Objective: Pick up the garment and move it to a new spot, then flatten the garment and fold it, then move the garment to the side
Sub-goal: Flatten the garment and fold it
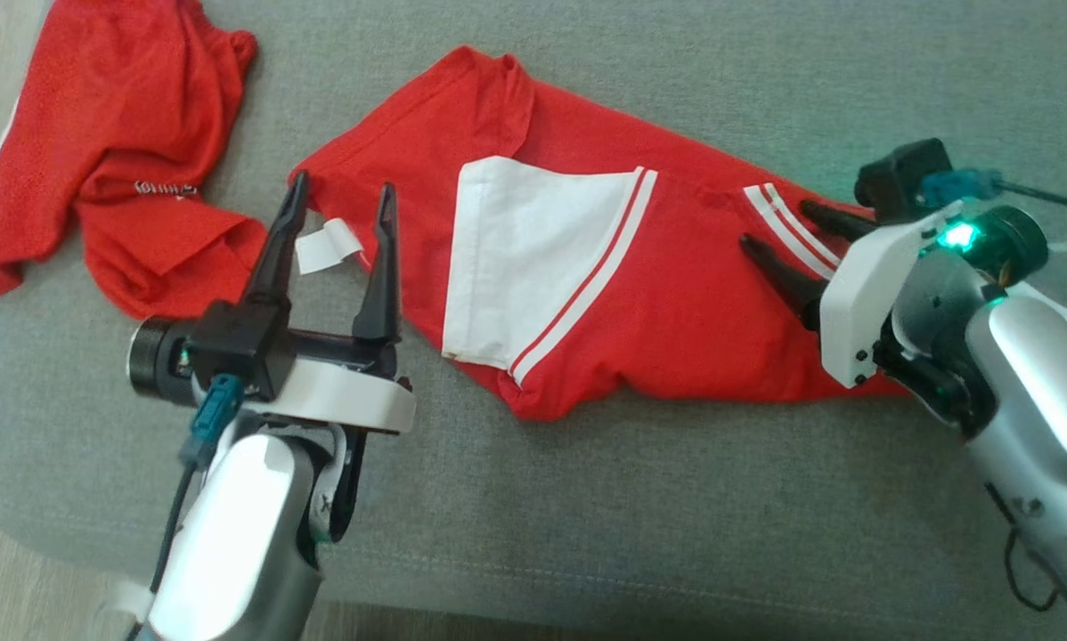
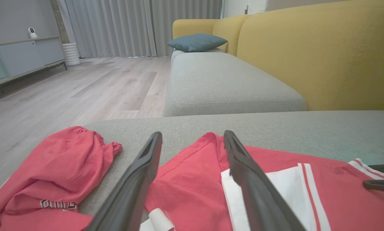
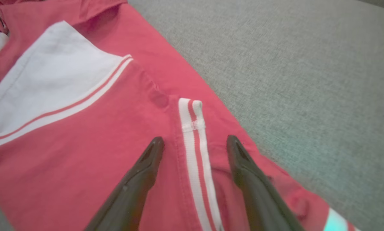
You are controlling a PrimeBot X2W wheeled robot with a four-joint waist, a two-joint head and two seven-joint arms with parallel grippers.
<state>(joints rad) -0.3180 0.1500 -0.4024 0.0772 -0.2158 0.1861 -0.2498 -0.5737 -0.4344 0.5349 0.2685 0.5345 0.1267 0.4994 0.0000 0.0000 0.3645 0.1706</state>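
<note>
Red fabric garment with white panel and stripes (image 1: 640, 294) lies spread but wrinkled on grey upholstered cushion (image 1: 676, 499). Left gripper (image 1: 342, 191) at its label end, right gripper (image 1: 776, 223) over striped end; both wide open, holding nothing. Probably at flatten/fold stage; move aside not yet done.

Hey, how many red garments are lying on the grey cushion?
2: a crumpled garment at the cushion's left edge, and a spread garment with a white panel in the middle. None seems hidden.
</note>
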